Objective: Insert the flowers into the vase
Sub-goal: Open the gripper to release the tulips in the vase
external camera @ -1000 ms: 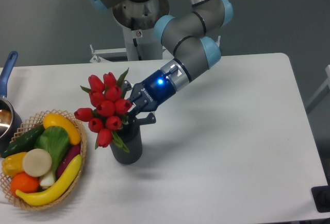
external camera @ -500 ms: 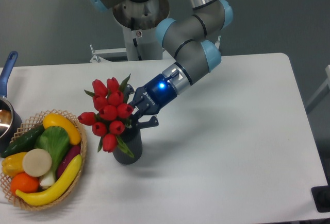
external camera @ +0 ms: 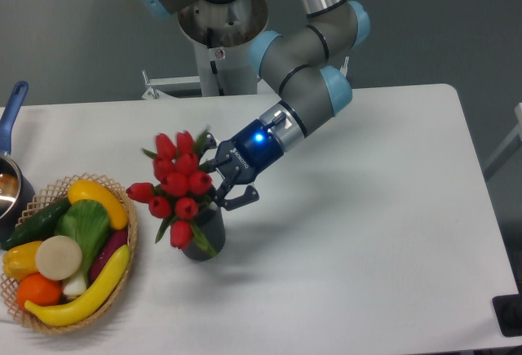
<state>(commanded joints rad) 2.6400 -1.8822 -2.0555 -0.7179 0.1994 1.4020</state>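
The flowers (external camera: 178, 191) are just to the left of the end effector (external camera: 217, 182), touching it; their red buds hide the place where the fingers meet the stems. The end effector is opening beside the bundled stem, with one dark finger (external camera: 245, 198) sticking out to the right below the wrist. The bunch leans to the left and sits directly over the vase (external camera: 205, 232), covering its mouth; I cannot tell how deep the stem goes inside.

The buds are smooth, oval and glossy, with pointed green leaves between them. The vase is a small dark cylinder and stands upright on the white matte surface (external camera: 367, 232). To the left is a round woven basket (external camera: 128, 250) with plastic-looking vegetables.
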